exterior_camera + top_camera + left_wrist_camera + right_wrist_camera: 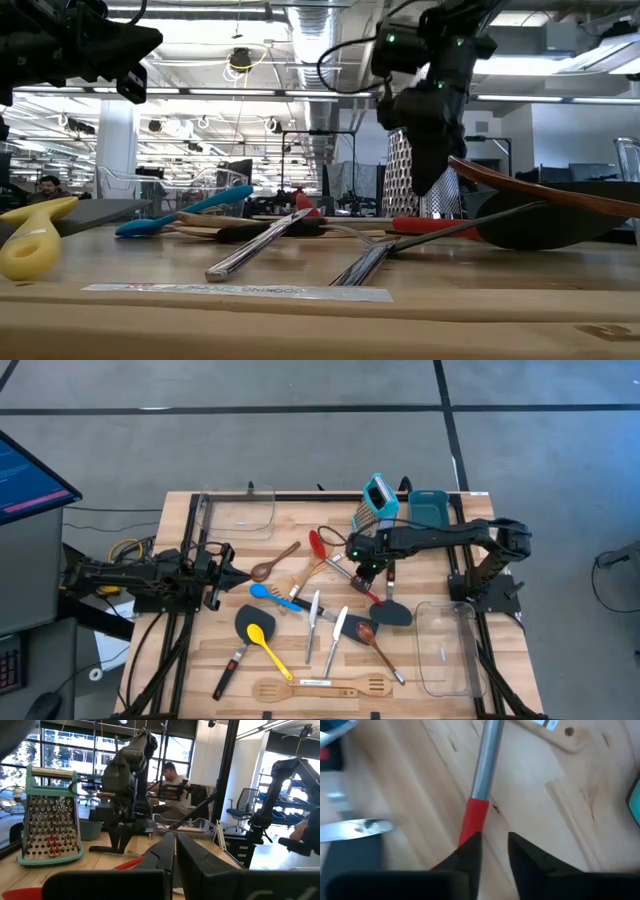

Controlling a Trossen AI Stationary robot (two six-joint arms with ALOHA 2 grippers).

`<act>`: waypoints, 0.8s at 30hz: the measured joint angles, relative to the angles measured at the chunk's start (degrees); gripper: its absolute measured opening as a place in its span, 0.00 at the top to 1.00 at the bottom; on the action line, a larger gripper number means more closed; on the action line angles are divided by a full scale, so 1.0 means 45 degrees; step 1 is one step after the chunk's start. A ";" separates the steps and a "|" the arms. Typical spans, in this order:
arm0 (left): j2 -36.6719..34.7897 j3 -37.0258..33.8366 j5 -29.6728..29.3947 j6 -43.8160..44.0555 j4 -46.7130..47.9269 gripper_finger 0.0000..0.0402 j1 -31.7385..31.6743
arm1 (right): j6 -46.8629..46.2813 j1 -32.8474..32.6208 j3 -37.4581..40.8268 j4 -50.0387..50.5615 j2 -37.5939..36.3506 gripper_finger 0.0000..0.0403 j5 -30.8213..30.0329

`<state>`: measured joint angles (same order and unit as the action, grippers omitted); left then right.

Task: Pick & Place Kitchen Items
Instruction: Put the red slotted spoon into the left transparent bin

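Kitchen items lie scattered on the wooden table (200, 650): a red spoon (318, 543), a blue spoon (272, 595), a yellow spoon (268, 647), black spatulas (392, 612), metal cutlery (313, 622) and a wooden slotted spatula (320, 686). A teal box grater (378, 500) stands upright at the far side. My right gripper (365, 572) points steeply down above the red spoon (476, 815), its fingers slightly open; the handle shows beside one fingertip, not between them. My left gripper (232, 575) waits shut at the table's left.
A teal bin (428, 508) stands beside the grater at the far right. One clear container (240, 510) is at the far left, another (450, 645) along the right edge. A wooden spoon (275, 560) and a brown spoon (378, 645) lie among the utensils.
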<state>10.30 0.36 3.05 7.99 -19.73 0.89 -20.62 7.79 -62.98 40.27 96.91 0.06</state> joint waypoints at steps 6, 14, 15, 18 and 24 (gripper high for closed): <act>-0.0003 0.0002 0.0000 0.0000 0.0010 0.98 0.0001 | -0.0627 -0.0064 0.0005 0.0016 0.1008 0.60 0.0022; -0.0002 0.0002 0.0000 0.0000 0.0051 0.98 0.0002 | -0.0636 -0.0020 0.0015 0.0016 0.1690 0.47 0.0552; -0.0002 0.0000 0.0000 0.0000 0.0051 0.98 0.0000 | -0.0631 -0.0034 0.0015 0.0003 0.1669 0.46 0.0603; -0.0003 0.0003 0.0000 0.0000 0.0053 0.98 0.0003 | -0.0629 0.0002 0.0015 0.0082 0.1405 0.45 0.0713; 0.0002 0.0000 0.0000 0.0000 0.0058 0.98 0.0000 | -0.0441 0.0262 0.0010 0.0004 0.0700 0.47 0.0726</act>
<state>10.31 0.36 3.05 7.99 -19.46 0.89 -22.61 8.97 -62.94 40.28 100.06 3.33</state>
